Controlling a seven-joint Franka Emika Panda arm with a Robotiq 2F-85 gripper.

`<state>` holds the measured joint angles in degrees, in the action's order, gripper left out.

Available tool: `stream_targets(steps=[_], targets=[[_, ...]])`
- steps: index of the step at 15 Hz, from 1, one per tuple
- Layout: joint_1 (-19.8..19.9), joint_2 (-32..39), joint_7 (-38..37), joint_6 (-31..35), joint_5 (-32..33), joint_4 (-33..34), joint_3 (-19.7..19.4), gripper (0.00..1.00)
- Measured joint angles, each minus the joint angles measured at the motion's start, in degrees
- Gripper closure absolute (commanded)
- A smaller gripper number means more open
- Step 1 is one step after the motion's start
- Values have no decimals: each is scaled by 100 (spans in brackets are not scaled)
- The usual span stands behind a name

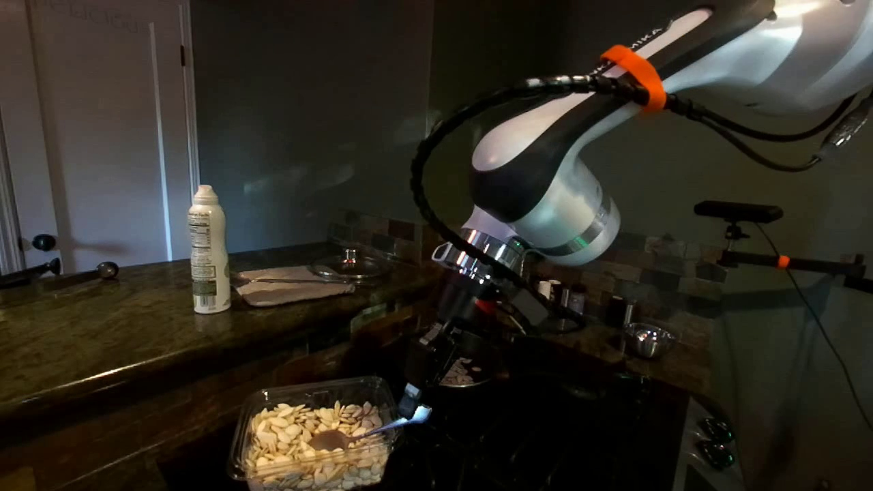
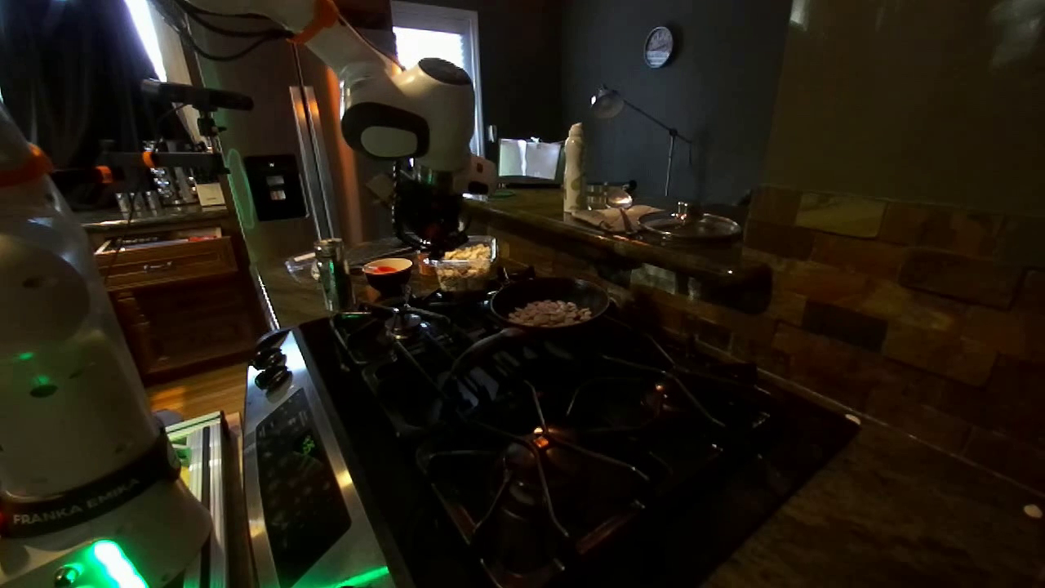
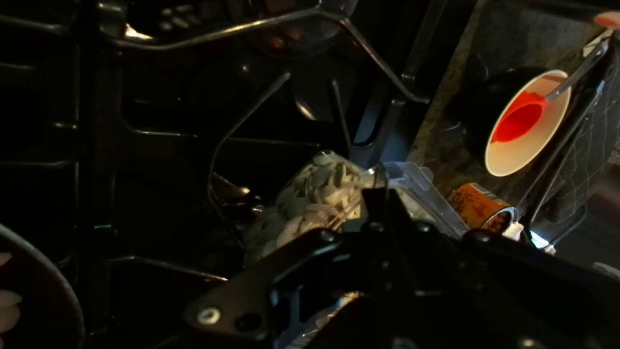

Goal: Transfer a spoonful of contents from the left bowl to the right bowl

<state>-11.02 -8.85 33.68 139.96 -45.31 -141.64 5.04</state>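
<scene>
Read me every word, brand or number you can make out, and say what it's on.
"FRANKA EMIKA": on the robot's base.
"MIKA": on the robot's arm, beside the orange strap.
Spray bottle: label too small to read.
Orange can: label too blurred.
Wall clock and stove panel: too small.
Door: lettering too faint.

One clear tub (image 1: pixel 320 391), one frying pan (image 2: pixel 549 288), one spray bottle (image 1: pixel 209 256), one clock (image 2: pixel 658 46).

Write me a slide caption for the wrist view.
Pincer partly hiding a clear tub of pale seeds, dark stove grates at left, a bowl with a red utensil at upper right.
</scene>
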Motion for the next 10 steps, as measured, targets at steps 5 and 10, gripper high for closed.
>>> stream_targets(steps=[5,10], targets=[[77,335,-122,-351,-768,264,-63,99],[309,723,-363,-1142,-1301,580,-95,99]])
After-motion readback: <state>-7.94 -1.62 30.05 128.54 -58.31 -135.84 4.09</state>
